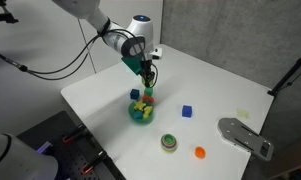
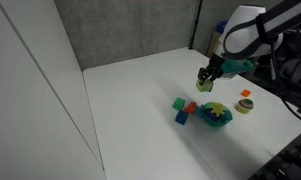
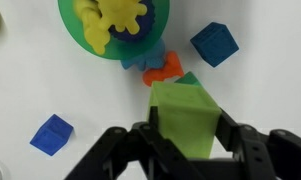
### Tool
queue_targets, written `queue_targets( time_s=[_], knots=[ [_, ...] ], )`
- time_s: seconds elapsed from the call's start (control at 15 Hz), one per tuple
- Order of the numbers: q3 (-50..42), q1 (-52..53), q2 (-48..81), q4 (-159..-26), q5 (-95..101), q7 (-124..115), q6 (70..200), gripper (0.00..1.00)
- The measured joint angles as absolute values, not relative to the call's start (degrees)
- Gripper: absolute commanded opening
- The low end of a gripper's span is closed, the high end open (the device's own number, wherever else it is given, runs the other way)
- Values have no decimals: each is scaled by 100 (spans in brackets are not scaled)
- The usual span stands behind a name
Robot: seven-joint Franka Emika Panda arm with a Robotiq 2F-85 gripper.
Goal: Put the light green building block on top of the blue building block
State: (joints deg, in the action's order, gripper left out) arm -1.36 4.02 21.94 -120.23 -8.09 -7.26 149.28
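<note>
My gripper [image 3: 186,135] is shut on the light green building block [image 3: 183,108], a pale yellow-green cube held in the air. In both exterior views the gripper [image 1: 146,72] [image 2: 205,80] hangs above and just beside the teal bowl [image 1: 142,117] [image 2: 216,122]. The blue building block [image 1: 188,111] [image 2: 182,117] sits alone on the white table, a short way from the bowl. The wrist view shows two blue cubes, one at upper right [image 3: 214,44] and one at lower left [image 3: 52,135]; I cannot tell which is the lone one.
The teal bowl [image 3: 155,20] holds a yellow star-like piece [image 3: 118,14] and other pieces. An orange piece [image 3: 162,68] lies beside it. A multicoloured round stack [image 1: 169,143], a small orange round piece [image 1: 200,152] and a grey flat object [image 1: 245,136] lie near the table's edge.
</note>
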Motion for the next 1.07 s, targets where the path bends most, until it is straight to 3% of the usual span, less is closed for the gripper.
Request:
queue_targets(
  time_s=[0.13, 0.2, 1.07],
  knots=[
    [-126, 393, 2222, -12024, -809, -726, 14934, 56],
    [-128, 373, 2250, -12023, -809, -726, 14940, 31],
    [218, 794, 2765, -12036, -242, -687, 14940, 31]
  ],
)
